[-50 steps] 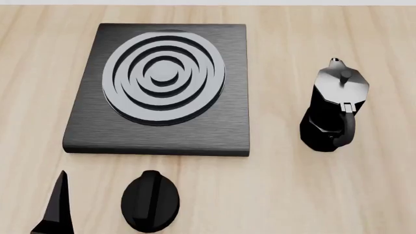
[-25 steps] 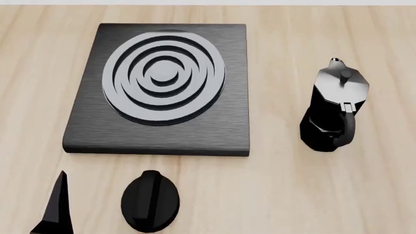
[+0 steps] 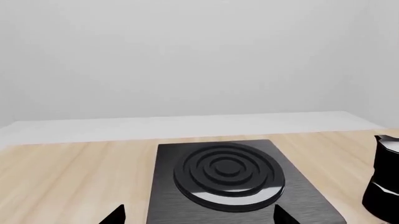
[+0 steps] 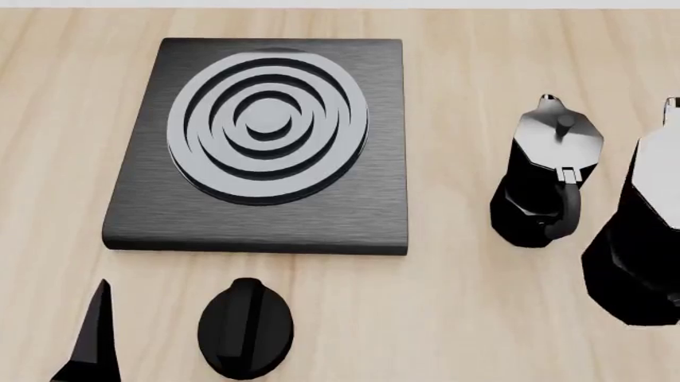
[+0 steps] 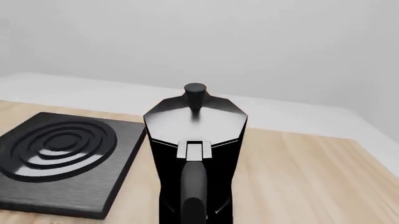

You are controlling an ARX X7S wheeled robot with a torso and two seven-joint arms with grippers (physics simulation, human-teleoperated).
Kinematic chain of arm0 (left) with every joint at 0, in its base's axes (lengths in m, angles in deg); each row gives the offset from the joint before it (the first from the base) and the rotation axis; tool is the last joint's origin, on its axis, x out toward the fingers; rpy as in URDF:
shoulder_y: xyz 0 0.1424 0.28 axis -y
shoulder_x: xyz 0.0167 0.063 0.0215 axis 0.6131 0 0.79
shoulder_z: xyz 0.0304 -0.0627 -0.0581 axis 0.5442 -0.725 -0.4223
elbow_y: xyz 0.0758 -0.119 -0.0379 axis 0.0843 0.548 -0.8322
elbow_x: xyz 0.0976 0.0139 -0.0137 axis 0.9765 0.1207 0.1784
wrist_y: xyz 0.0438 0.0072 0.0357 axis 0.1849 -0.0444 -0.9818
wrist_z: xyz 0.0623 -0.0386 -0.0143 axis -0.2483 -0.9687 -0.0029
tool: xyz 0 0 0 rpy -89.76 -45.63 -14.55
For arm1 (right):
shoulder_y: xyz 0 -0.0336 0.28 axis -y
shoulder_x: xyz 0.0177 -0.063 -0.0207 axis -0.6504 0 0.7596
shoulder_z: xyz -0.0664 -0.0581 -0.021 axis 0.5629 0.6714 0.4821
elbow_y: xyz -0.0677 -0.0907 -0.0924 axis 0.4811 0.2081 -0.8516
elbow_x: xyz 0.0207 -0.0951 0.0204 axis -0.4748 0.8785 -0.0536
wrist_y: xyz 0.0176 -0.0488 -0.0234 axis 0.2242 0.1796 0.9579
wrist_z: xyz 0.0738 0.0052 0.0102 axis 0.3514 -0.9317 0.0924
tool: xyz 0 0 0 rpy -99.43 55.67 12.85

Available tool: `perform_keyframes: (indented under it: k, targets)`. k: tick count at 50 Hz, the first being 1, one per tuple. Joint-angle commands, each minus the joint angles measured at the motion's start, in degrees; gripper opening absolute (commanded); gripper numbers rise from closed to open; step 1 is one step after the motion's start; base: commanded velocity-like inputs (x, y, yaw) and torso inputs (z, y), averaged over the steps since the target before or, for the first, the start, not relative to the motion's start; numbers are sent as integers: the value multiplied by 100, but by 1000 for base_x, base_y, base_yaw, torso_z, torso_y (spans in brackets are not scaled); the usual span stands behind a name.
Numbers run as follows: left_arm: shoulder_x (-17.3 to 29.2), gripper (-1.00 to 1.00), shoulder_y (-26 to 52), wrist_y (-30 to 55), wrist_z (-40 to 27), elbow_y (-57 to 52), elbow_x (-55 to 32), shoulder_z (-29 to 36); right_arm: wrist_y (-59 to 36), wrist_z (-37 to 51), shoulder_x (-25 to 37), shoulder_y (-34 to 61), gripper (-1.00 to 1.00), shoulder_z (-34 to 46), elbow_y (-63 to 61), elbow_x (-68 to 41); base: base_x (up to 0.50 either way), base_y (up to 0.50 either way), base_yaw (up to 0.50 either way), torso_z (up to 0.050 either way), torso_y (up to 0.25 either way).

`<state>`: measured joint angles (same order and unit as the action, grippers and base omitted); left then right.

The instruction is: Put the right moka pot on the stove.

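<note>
The right moka pot (image 4: 638, 239), black with a silvery lid, hangs at the head view's right edge and looks bigger than its twin, so it is raised. In the right wrist view the same pot (image 5: 194, 140) fills the middle, its handle (image 5: 193, 186) running toward the camera. My right gripper's fingers are out of frame; it appears shut on that handle. The stove (image 4: 149, 215) lies flat to the left, with nothing on its ringed burner (image 4: 267, 123). My left gripper (image 3: 198, 217) is open just before the stove (image 3: 299, 196), and one of its fingers (image 4: 95, 334) shows in the head view.
The second moka pot (image 4: 547, 179) stands upright on the wooden table (image 4: 447, 318), between the stove and the raised pot. A round black knob (image 4: 245, 326) lies near the stove's front edge. One moka pot (image 3: 383, 179) is cut off at the left wrist view's edge.
The right moka pot has come into the head view from the right side; it was absent in both earlier frames. The stove, the second pot, the knob and my left gripper's finger have not moved.
</note>
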<state>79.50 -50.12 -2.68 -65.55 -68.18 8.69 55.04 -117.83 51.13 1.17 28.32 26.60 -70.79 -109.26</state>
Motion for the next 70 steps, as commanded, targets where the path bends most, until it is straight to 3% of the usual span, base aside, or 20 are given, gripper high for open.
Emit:
perform_keyframes:
  k: [1,25,37,40,44,47,70]
  targets:
    - [14,100,1,8,-23,-20,-13,5,-33,116,215,240,-100,279,-353,-37,0,0,0,0,0]
    - [56,100,-18,-31,-25,-68,-8,37,-177,788,912,2030,-100,2345,-373,-321,0,0,0,1,1]
    - [64,100,-20,-57,-29,-68,-4,50,-522,902,780,3601,-100,3858,-7,-236,0,0,0,0,1]
    - [71,100,-5,-36,-50,-93,-19,39,-867,1220,879,4561,-100,4183,107,-911,0,0,0,0,0]
    - [66,100,-9,-56,-47,-73,3,55,-782,894,558,4560,-100,4645,239,-225,0,0,0,0,0]
    - [73,100,13,-20,-67,-99,-21,48,-1106,1073,552,5308,-100,4863,399,-668,0,0,0,0,3]
    - [88,100,12,-110,-37,-56,12,84,-1120,255,-492,6503,-100,6256,1731,539,0,0,0,0,1]
